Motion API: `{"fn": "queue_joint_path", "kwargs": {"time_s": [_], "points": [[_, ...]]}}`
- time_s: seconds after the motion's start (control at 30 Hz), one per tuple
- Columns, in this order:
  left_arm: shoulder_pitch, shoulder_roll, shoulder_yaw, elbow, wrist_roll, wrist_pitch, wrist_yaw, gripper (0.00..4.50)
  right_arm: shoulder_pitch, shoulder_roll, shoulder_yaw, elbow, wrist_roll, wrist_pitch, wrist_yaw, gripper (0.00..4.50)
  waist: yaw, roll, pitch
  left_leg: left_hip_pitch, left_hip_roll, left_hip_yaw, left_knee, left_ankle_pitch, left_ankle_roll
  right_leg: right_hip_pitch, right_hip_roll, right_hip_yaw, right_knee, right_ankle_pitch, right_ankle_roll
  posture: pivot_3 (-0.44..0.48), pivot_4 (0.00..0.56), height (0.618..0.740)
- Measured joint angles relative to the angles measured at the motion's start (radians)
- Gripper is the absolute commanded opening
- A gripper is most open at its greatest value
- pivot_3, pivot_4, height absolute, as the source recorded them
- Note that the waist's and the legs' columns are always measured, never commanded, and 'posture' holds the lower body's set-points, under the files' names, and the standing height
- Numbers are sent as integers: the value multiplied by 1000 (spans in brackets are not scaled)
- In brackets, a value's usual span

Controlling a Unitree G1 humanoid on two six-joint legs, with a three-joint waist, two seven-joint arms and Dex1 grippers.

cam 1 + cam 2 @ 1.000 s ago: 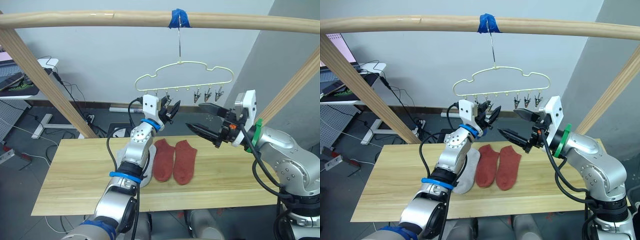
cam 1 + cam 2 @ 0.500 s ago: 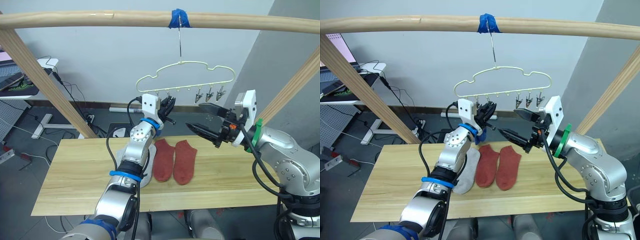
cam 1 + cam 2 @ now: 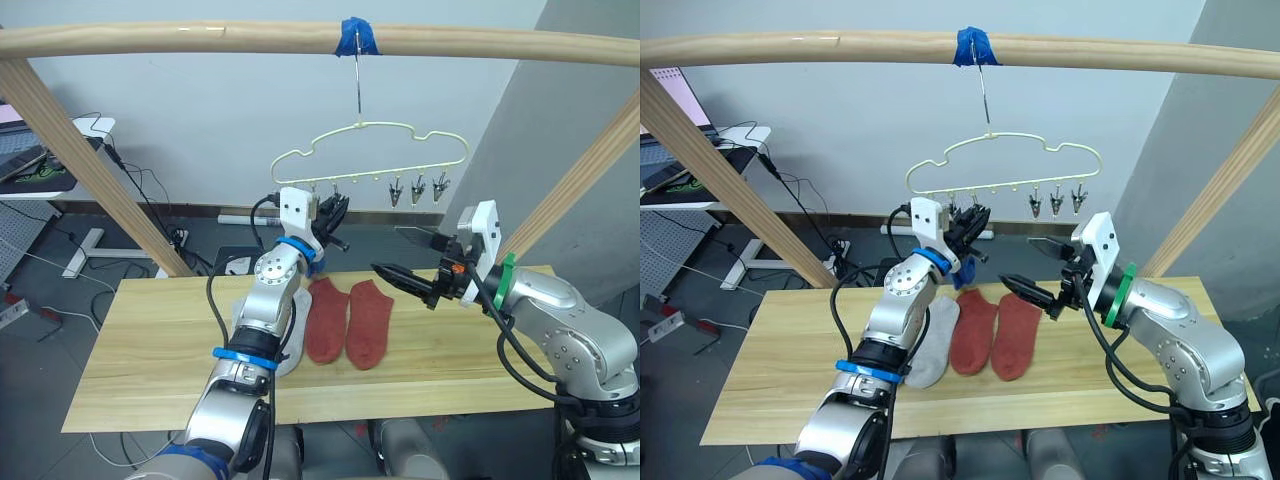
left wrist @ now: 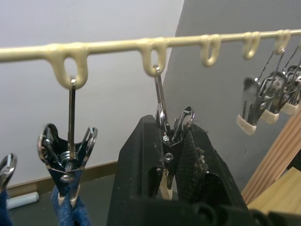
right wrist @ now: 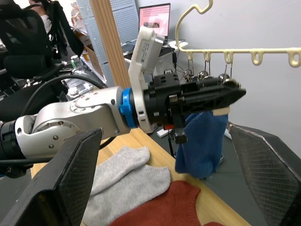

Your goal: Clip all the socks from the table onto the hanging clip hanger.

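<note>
The pale yellow-green clip hanger (image 3: 372,129) hangs by its hook from the round beam. My left gripper (image 4: 170,136) is raised to its row of clips and is shut on one metal clip (image 4: 162,113). A blue sock (image 5: 202,141) hangs from the neighbouring clip beside that gripper. Two rust red socks (image 3: 347,320) lie side by side on the table (image 3: 150,350). Two light grey socks (image 5: 127,176) lie beside them, partly hidden behind my left arm. To the right of the red socks, my right gripper (image 3: 388,250) hovers open above the table, holding nothing.
A thick wooden beam (image 3: 200,38) spans the top, with slanted posts at left (image 3: 80,150) and right (image 3: 590,160). Blue tape (image 3: 360,38) fixes the hook. Three free clips (image 3: 418,190) hang at the hanger's right end. Cables and a desk lie beyond the table.
My left gripper, open beside the clips a second ago, has shut on one clip. The right gripper has dropped lower and drawn slightly left, still open.
</note>
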Motion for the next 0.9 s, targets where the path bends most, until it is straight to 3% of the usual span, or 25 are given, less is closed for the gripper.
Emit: {"fn": "queue_joint_path", "kwargs": {"time_s": [0.4,0.67,0.9], "points": [[-36,-6,1,76,31,-44,30,325,-66,20,-4,-3,35,2,-28,4500,0,0,0,0,0,0,0,0,0,0,0,0,0,0,0,-176,183,740],[-37,-8,1,96,36,-63,21,2837,-66,18,-4,-3,35,2,-36,4500,0,0,0,0,0,0,-1,0,0,0,0,0,0,0,0,-181,180,740],[-37,-9,2,99,36,-64,23,2837,-66,17,-4,-3,35,2,-40,4500,-1,0,0,0,0,0,-1,0,0,0,0,0,0,0,0,-180,180,740]]}}
